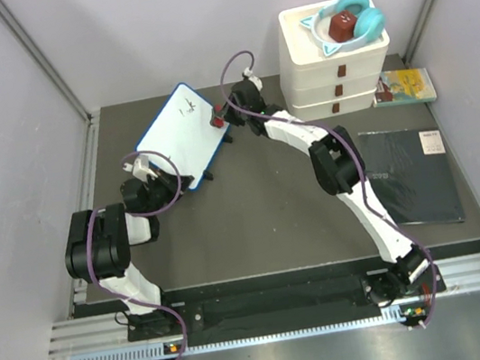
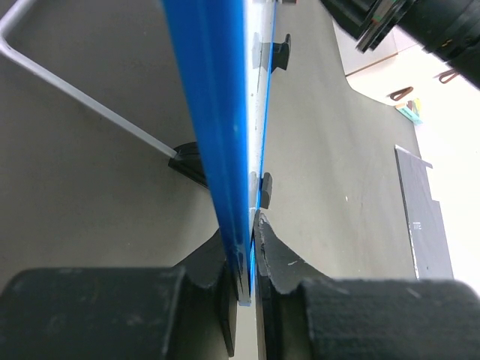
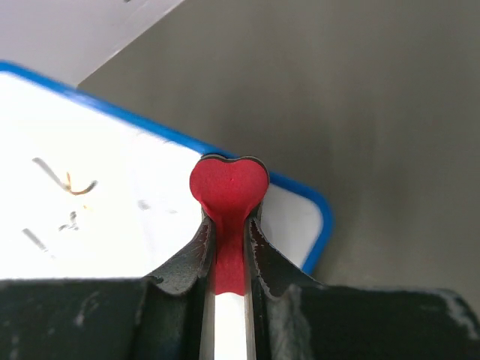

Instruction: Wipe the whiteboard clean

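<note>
Left wrist — whiteboard (image 2: 210, 112) within end effector (image 2: 246, 241)

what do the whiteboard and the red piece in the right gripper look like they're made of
The whiteboard: glossy, smooth white face in a thin blue frame that looks like plastic. The red piece: matte and soft-looking, probably felt or foam, since it bulges into a heart shape above the right gripper pinching it.

Blue-framed whiteboard (image 1: 176, 138), tilted on black feet, faint black scribbles
</note>
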